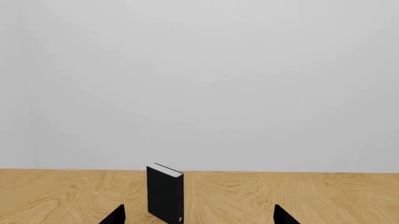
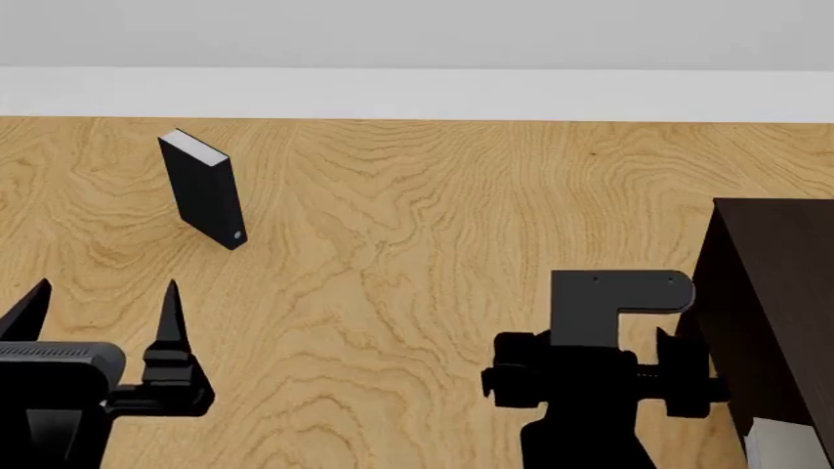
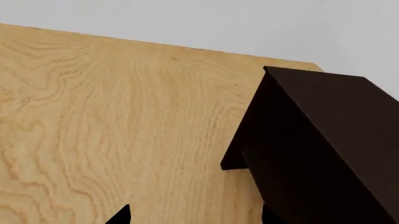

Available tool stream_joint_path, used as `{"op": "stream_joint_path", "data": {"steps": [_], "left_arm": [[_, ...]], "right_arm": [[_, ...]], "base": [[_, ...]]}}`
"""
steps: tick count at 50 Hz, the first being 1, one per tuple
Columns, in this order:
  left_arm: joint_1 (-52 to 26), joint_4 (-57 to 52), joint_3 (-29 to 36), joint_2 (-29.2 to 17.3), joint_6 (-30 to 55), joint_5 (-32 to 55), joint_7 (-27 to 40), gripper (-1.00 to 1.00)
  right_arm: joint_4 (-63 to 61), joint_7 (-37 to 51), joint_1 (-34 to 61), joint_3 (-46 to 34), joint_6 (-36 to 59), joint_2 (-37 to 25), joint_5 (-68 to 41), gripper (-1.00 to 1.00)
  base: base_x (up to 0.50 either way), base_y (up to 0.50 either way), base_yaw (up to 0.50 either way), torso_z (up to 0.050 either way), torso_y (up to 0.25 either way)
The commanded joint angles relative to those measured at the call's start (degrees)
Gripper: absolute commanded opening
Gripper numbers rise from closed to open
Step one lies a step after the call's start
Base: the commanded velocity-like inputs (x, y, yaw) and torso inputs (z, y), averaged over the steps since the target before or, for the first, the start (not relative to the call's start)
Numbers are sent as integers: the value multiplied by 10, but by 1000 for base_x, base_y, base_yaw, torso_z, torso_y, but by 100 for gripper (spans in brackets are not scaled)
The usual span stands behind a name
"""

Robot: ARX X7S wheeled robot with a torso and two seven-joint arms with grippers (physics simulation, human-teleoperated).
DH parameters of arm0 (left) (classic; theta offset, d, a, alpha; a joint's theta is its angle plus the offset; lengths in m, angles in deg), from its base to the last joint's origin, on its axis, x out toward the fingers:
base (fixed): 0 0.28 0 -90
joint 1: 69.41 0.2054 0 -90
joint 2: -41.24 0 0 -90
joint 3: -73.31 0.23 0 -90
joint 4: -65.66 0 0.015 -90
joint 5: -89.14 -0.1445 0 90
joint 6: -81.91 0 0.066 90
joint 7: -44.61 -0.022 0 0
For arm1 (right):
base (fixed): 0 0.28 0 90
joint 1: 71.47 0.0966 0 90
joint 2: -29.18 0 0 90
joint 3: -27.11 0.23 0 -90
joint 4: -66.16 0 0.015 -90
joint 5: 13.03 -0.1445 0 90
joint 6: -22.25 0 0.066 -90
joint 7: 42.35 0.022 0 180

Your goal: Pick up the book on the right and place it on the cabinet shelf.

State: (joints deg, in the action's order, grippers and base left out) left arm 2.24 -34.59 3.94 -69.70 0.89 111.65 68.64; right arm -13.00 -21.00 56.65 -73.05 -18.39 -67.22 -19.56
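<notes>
Book (image 2: 209,195), black with pale page edges, stands upright at the far left of the wood table (image 2: 431,215), straight ahead of the left gripper (image 2: 98,298), whose fingers are spread apart with nothing between them. Right gripper (image 3: 194,217) is also spread and empty, hovering near the dark brown cabinet (image 2: 782,293) at the right edge. It is the only book showing on the table and it is on the left, so the right-hand one isn't clearly in view. A pale sliver (image 2: 778,445) at the near right corner by the cabinet could be page edges of a shelved book or something else, can't tell. Judgement: this fits either the right book already in the cabinet with the arm clear of it, or that book sitting out of frame, so no next move can be settled from here. No readable writing; there is a small round mark low on the book's spine, too tiny to make out.
</notes>
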Motion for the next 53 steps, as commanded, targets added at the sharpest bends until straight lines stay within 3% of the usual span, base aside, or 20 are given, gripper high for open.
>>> {"op": "stream_joint_path", "data": {"steps": [1, 23, 53], "left_arm": [[3, -30, -6, -9, 7, 8, 7, 100], [17, -122, -21, -33, 28, 30, 27, 100], [31, -163, -27, -48, 27, 41, 33, 100]], "right_arm": [[-111, 14, -22, -2, 55, -9, -7, 100], [-268, 35, -41, 13, 107, -10, -29, 100], [-446, 72, -40, -6, 188, -12, -39, 100]], "base": [[0, 0, 0, 0, 0], [0, 0, 0, 0, 0], [0, 0, 0, 0, 0]]}}
